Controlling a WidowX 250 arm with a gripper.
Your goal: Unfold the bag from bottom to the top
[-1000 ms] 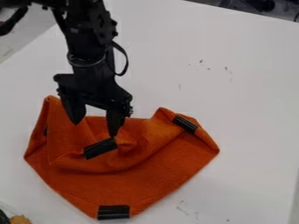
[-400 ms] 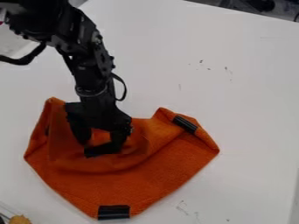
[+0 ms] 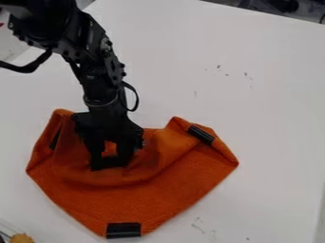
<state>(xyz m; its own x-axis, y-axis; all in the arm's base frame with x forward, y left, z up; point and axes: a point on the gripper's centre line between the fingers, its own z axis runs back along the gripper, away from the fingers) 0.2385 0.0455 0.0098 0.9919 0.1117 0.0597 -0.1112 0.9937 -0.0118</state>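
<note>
Down onto the orange bag [image 3: 171, 190] my end effector [image 3: 110, 163] has come since the earlier frame, and the bag's left fold has shifted, baring more of the black strip [image 3: 55, 140] there. I cannot tell whether I am pinching fabric. The bag lies partly folded and rumpled on the white table [image 3: 254, 95], with 1 black strip [image 3: 201, 135] at its right corner and 1 [image 3: 124, 230] at its near tip.
</note>
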